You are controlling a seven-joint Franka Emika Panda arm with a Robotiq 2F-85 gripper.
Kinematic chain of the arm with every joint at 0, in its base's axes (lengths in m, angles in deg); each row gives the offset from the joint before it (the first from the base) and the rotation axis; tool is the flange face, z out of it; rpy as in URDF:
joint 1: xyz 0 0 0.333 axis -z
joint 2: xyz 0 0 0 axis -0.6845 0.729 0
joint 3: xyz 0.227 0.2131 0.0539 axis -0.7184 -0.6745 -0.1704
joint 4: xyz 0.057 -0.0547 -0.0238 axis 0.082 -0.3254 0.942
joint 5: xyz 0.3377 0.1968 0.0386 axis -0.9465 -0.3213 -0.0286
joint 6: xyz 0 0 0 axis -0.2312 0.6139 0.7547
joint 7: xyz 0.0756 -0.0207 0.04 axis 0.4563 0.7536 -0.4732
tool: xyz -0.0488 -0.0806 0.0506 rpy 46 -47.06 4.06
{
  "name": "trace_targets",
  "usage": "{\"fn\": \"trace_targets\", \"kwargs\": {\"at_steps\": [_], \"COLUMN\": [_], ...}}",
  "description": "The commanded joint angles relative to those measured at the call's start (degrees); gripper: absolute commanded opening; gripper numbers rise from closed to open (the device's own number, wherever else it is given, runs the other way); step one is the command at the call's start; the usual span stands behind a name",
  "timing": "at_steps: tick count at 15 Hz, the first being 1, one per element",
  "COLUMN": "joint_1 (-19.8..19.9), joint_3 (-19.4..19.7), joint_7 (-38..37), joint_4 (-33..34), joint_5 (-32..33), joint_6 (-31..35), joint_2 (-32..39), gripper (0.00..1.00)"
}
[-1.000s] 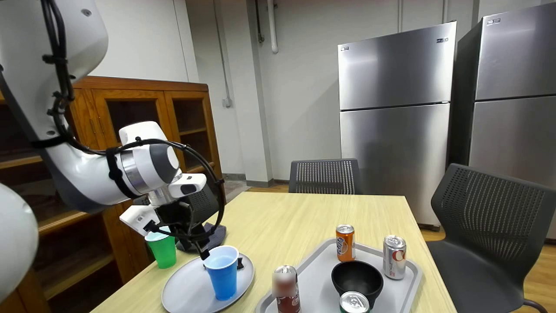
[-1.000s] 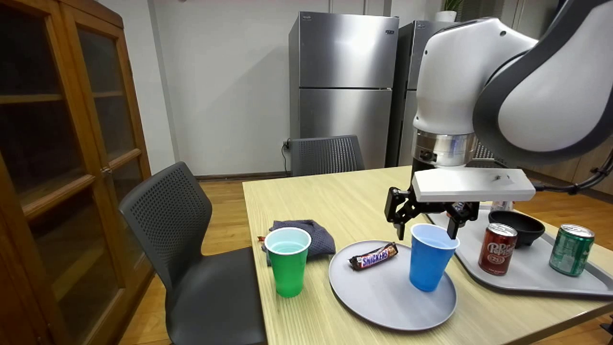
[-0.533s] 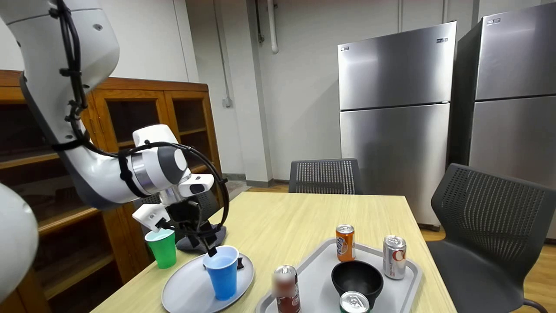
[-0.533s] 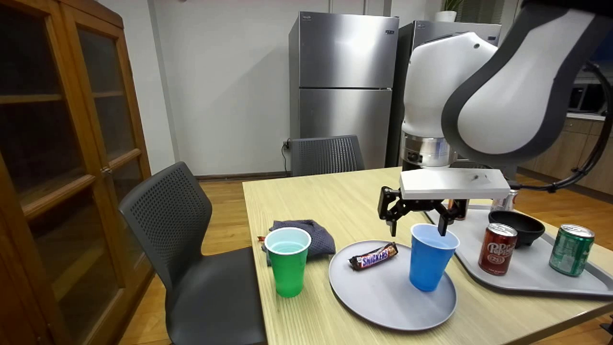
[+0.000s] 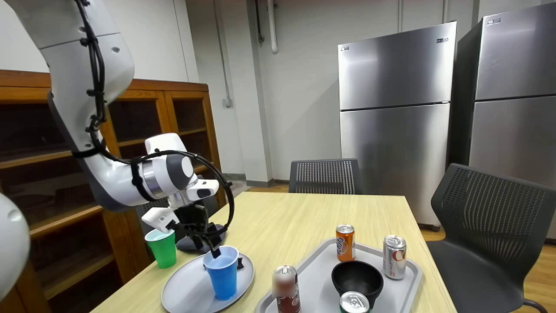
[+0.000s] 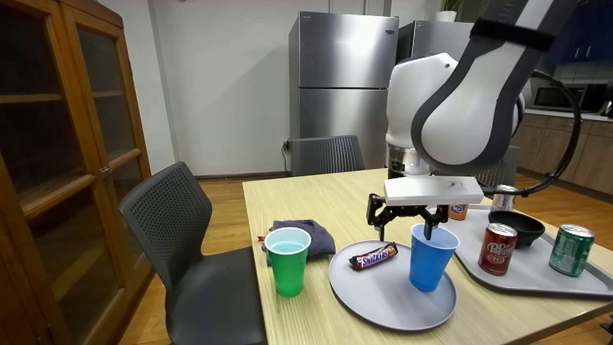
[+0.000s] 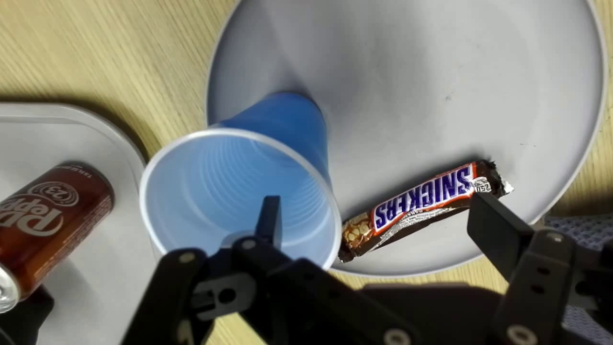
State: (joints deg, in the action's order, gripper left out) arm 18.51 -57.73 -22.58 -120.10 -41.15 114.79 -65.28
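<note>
Wrist view: my gripper [image 7: 374, 206] has jaws spread wide, 1 tip over or in the mouth of the blue cup [image 7: 244, 172]; can't tell if touching. Cup's upright on the gray plate [image 7: 455, 96], approx 9 o'clock; Snickers bar [image 7: 424, 203] lies at approx 6. Dr Pepper can [image 7: 52, 230], on the tray [image 7: 107, 275], is 9 o'clock from the cup.

In an exterior view: green cup [image 6: 289, 263] at approx 9 from the plate, dark cloth [image 6: 320, 239] approx 10.

In an exterior view: from the black bowl [image 5: 357, 278], orange can [image 5: 345, 243] at 11–12, silver can [image 5: 394, 257] approx 2.
</note>
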Motion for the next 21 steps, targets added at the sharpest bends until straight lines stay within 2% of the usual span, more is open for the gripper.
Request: {"fn": "trace_targets", "kwargs": {"at_steps": [1,3,4,5,6,8,15,17,21], "joint_1": [4.32,5.08,5.25,5.48,5.57,5.49,5.15,5.02,4.49], "joint_3": [-3.52,-3.60,-3.50,-3.48,-3.41,-3.19,-2.49,-2.30,-1.81], "joint_7": [2.54,2.92,3.12,3.43,3.53,3.61,3.06,2.78,1.82], "joint_4": [3.76,4.50,4.80,4.97,5.11,5.16,4.16,3.87,3.39], "joint_5": [-0.90,-0.91,-0.94,-1.11,-1.15,-0.95,-0.40,-0.21,0.54], "joint_6": [-2.20,-2.42,-2.47,-2.36,-2.29,-2.31,-2.65,-2.92,-3.57], "joint_2": [3.03,3.89,4.22,4.42,4.53,4.49,3.42,3.08,2.17], "gripper": [1.00,1.00,0.96,0.72,0.71,0.60,0.05,0.00,0.01]}}
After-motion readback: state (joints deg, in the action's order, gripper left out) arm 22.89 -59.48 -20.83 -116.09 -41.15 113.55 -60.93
